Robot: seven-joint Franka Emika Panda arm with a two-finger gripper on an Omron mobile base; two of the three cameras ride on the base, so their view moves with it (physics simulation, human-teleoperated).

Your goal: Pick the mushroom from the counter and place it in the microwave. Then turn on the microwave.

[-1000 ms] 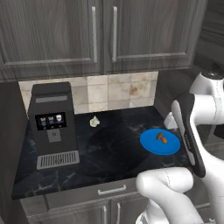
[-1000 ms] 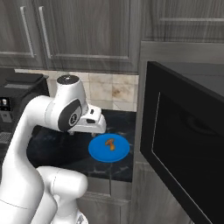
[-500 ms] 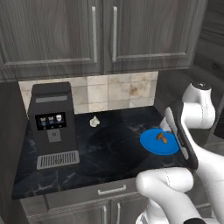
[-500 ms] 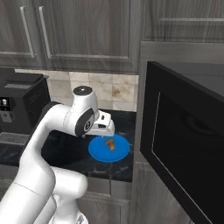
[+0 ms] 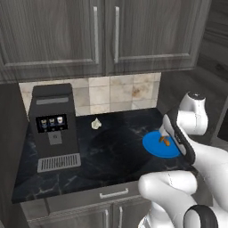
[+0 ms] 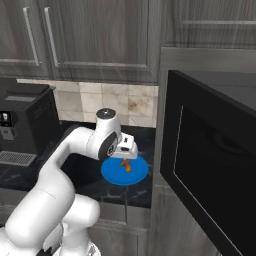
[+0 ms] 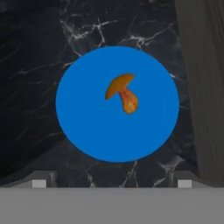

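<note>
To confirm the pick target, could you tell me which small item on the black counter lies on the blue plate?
The tiny orange-brown mushroom lies on the round blue plate; the small whitish lump sits on bare black stone counter.

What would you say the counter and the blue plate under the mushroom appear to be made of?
The counter looks like polished black stone, probably marble or granite, going by its pale branching veins. The blue plate reads as smooth plastic or glazed ceramic: a flat, uniform colour without texture, so it is hard to settle. The mushroom lies on it.
</note>
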